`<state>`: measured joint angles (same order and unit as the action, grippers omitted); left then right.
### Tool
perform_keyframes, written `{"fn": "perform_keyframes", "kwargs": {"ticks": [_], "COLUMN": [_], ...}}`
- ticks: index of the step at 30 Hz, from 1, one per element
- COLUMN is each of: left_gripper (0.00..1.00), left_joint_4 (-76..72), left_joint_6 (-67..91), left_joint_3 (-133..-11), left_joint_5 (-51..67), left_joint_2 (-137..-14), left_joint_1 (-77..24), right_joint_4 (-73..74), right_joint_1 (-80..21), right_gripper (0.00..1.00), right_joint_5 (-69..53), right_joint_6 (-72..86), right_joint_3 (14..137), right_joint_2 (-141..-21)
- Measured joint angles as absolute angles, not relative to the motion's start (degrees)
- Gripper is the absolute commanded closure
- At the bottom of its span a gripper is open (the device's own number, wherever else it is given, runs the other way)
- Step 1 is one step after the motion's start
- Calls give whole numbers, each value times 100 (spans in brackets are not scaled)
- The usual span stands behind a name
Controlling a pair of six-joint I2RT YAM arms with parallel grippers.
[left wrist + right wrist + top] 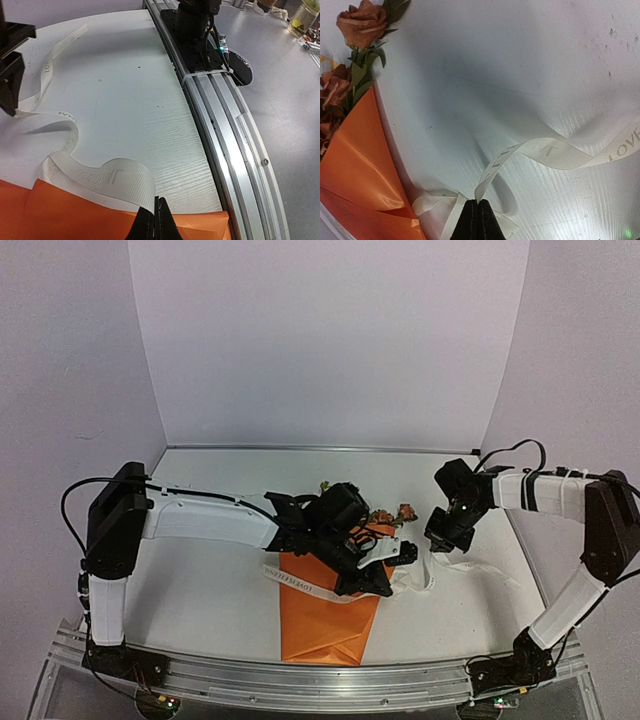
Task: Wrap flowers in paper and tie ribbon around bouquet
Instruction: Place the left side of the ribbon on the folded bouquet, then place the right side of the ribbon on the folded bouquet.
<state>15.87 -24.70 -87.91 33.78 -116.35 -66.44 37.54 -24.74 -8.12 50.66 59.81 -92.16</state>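
The bouquet lies on the white table as a cone of orange paper, and rust-coloured flowers stick out of its far end. The cream ribbon crosses the cone and trails right. My left gripper hangs over the cone's right side. In the left wrist view it is shut on a curl of ribbon above the paper. My right gripper is to the right of the flowers. In the right wrist view it is shut on the ribbon, beside the paper and flowers.
An aluminium rail runs along the table's near edge, shown also as the rail in the left wrist view with the right arm's base on it. Pale walls close the table at the back and sides.
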Motion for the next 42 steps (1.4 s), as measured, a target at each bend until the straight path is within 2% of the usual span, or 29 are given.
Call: {"fn": "perform_keyframes", "kwargs": {"ticks": [9, 23, 33, 37, 39, 42], "left_gripper": [99, 99, 98, 92, 85, 70], "left_joint_4": [973, 374, 17, -236, -366, -634], "left_joint_6": [-3129, -3299, -3319, -3206, -3067, -2696], "left_joint_3": [-8674, -8432, -8621, -8902, -9036, -9157], "left_joint_5": [3616, 3925, 4062, 4201, 4268, 4366], "left_joint_2": [-11605, -11455, -11489, -11878, -12140, -12502], "left_joint_1": [-6681, -6681, -6623, -6546, -6516, -6456], "right_joint_4": [3879, 4471, 4606, 4632, 4641, 4644], "right_joint_1": [-2467, -2416, -2403, -2409, -2429, -2491], "right_gripper": [100, 100, 100, 100, 100, 100], "right_joint_5": [-857, -508, -532, -633, -684, -743], "right_joint_6": [4906, 4529, 4510, 4529, 4530, 4525], "right_joint_3": [6613, 7545, 7624, 7623, 7623, 7623], "right_joint_2": [-9432, -9645, -9741, -9638, -9541, -9341]}}
